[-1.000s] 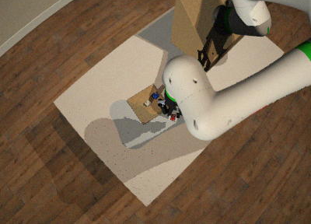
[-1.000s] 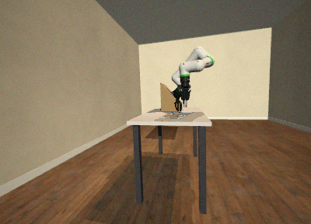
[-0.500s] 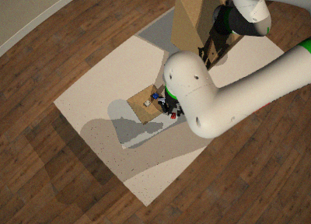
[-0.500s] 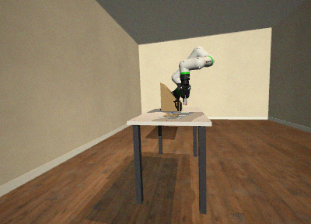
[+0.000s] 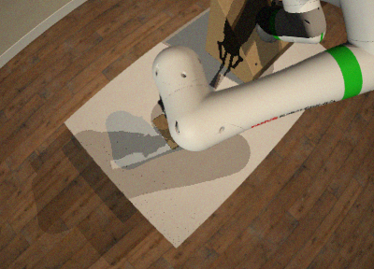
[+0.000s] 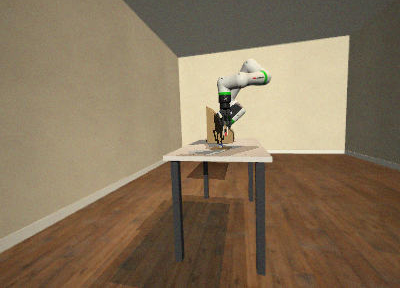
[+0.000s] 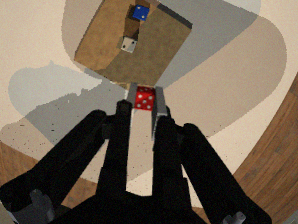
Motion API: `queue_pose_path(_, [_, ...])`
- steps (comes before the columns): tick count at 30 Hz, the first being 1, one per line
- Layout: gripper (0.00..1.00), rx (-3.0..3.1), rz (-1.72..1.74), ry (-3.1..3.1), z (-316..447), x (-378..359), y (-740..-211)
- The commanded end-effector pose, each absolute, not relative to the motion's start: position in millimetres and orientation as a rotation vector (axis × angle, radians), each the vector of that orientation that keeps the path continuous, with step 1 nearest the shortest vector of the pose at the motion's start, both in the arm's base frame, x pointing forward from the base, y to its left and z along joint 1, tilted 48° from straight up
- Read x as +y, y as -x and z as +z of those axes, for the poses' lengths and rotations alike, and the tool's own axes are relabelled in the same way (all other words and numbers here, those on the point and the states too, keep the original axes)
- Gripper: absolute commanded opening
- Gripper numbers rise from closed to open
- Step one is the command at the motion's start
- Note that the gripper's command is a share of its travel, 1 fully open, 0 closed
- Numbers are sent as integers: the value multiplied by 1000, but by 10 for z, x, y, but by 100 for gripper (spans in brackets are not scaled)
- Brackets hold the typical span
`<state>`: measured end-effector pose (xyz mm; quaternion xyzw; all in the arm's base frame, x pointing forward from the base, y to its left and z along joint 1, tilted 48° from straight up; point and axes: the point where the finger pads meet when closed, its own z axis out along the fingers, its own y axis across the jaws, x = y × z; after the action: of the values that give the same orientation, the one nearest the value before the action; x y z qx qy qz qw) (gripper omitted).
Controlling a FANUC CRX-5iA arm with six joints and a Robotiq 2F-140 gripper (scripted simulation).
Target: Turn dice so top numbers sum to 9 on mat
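Claw (image 7: 144, 104) pinched nearly closed on the red die (image 7: 144, 99), held above the mat (image 7: 109, 43). Blue die (image 7: 139, 12) and white die (image 7: 128, 44) sit on the mat. Risk: releasing from height makes the red die tumble, wrong face up, or roll off the mat.

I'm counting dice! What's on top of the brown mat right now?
Two dice lie on the brown mat: a blue die and a white die. The red die is off it, pinched in the gripper. Their top numbers are too blurry.
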<state>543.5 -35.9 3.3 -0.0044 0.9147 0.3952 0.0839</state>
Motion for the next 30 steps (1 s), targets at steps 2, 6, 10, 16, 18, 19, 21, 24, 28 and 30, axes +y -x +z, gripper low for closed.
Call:
queue_pose_path(2, [9, 2785, 1230, -238, -256, -647, -5525])
queue_pose_path(6, [9, 2786, 1232, -249, -269, -659, -5527])
queue_pose_path(10, [9, 2786, 1232, -249, -269, -659, -5527])
queue_pose_path(16, [9, 2786, 1232, -249, -270, -658, -5527])
queue_pose_path(18, [9, 2786, 1232, -249, -277, -651, -5529])
queue_pose_path(19, [9, 2787, 1232, -249, -283, -644, -5530])
queue_pose_path(21, [9, 2787, 1232, -249, -304, -622, -5535])
queue_pose_path(24, [9, 2787, 1232, -249, -356, -565, -5547])
queue_pose_path(28, [9, 2787, 1232, -249, -404, -513, -5559])
queue_pose_path(30, [9, 2787, 1232, -249, -461, -451, -5572])
